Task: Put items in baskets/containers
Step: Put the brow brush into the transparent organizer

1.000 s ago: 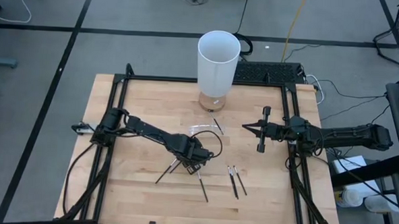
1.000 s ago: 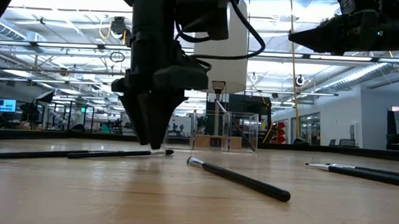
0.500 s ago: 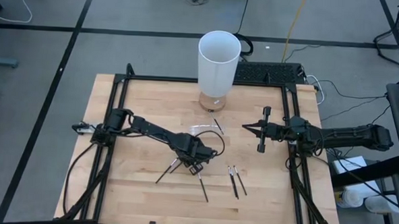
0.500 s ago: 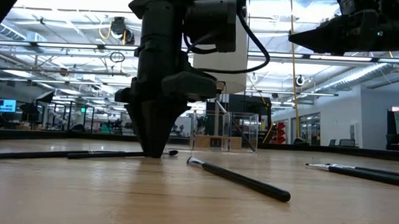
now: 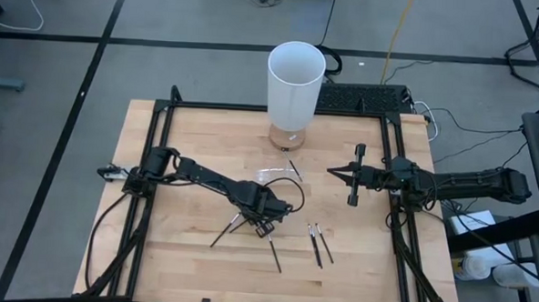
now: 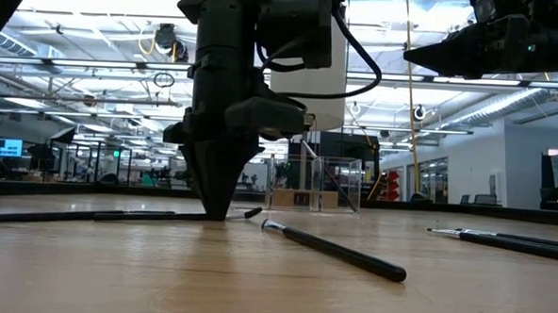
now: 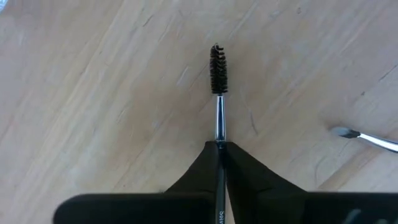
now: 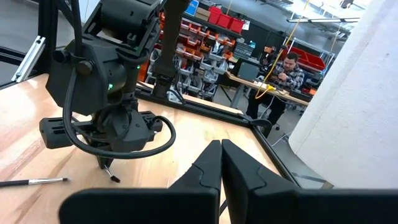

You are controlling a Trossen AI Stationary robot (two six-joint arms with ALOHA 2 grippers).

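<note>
Left gripper is being seen closed down on a thin dark stick, its two dark fingers pinched together at the table surface with the shaft running out between them. Ahead of the fingertips a short metal neck and a bristly, spiralled brush head are being shown, so the long axis is lying in line with the gripper's reach, flat on the pale wooden table. Just beyond the left arm, toward the tall white cylinder, the small clear container is being kept within easy reach; it is judged that the stick is being readied for a lift and a short carry that way. Other sticks are lying scattered: one near the gripper, smooth and black with a pale ferrule, and a pair farther toward the right side. Right gripper is being held shut and empty above the table's right part.
</note>
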